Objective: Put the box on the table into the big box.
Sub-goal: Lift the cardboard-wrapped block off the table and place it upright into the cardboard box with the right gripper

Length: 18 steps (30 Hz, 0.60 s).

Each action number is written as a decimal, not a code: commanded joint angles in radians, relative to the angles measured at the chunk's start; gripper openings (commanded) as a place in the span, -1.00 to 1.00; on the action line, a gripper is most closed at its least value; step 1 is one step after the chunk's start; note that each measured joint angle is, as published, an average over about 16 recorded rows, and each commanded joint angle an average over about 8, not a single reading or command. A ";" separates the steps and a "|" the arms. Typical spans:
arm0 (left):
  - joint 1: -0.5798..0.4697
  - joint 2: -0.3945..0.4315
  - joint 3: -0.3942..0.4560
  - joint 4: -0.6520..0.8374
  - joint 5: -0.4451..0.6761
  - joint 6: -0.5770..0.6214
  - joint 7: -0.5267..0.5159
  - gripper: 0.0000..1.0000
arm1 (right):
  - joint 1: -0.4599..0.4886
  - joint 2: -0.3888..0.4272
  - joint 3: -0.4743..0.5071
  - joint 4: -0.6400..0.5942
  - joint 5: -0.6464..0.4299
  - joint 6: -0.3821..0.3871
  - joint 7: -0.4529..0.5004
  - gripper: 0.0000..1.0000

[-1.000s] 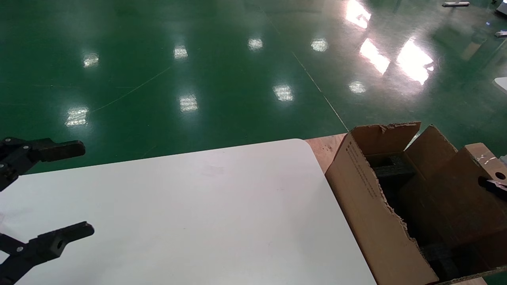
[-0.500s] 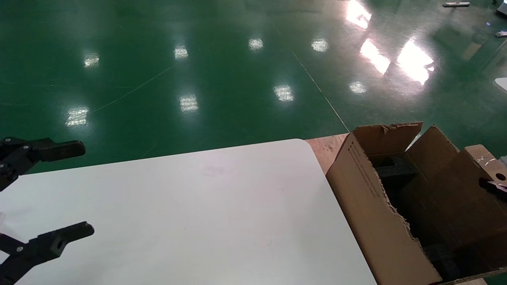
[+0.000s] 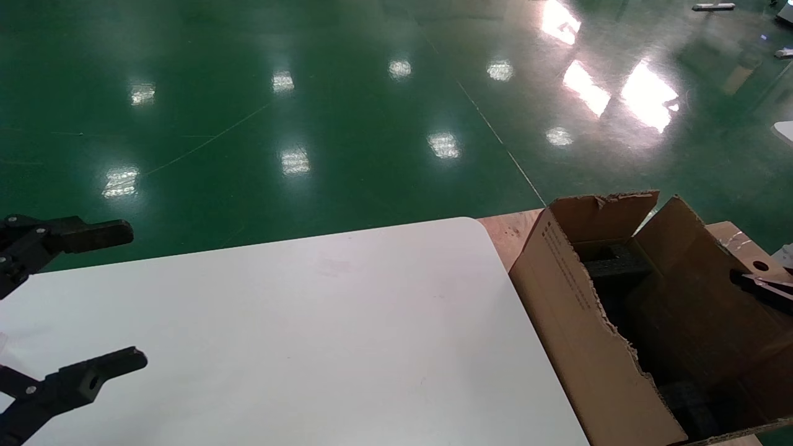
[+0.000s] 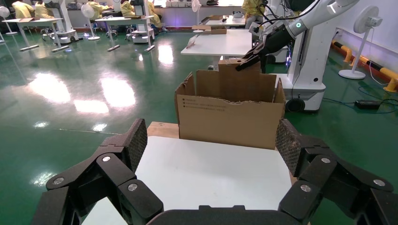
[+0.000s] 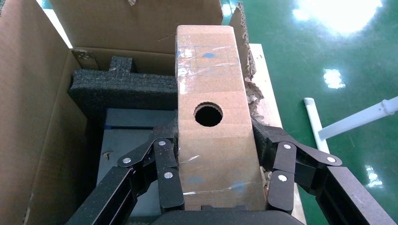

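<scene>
The box [image 5: 211, 154], flat and tan with one round hole, is clamped between the fingers of my right gripper [image 5: 215, 133], which is shut on its two sides. It hangs over the open top of the big box [image 5: 28, 117], above black foam [image 5: 117, 86]. In the head view the box [image 3: 743, 248] and right gripper [image 3: 762, 286] show at the far right, over the big box [image 3: 576, 322]. My left gripper [image 3: 118, 297] stands open over the left end of the white table [image 3: 310, 322], holding nothing. The left wrist view shows the left gripper [image 4: 212, 140], the table [image 4: 211, 173] and the big box [image 4: 230, 122].
The big box rests on a reddish-brown wooden surface [image 3: 508, 232] next to the table's right end. Its flaps are ragged and stand up. Green floor lies beyond the table. A white pole [image 5: 356, 117] lies on the floor beside the carton.
My right gripper has carried the box a little to the left in the head view, farther over the big box's opening. The left arm has not moved.
</scene>
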 commanded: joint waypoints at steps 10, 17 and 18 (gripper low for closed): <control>0.000 0.000 0.000 0.000 0.000 0.000 0.000 1.00 | 0.029 -0.068 -0.019 -0.043 0.065 -0.016 -0.047 -1.00; 0.000 0.000 0.000 0.000 0.000 0.000 0.000 1.00 | 0.036 -0.079 -0.029 -0.059 0.104 -0.031 -0.080 -1.00; 0.000 0.000 0.000 0.000 0.000 0.000 0.000 1.00 | 0.036 -0.076 -0.031 -0.061 0.108 -0.033 -0.084 -1.00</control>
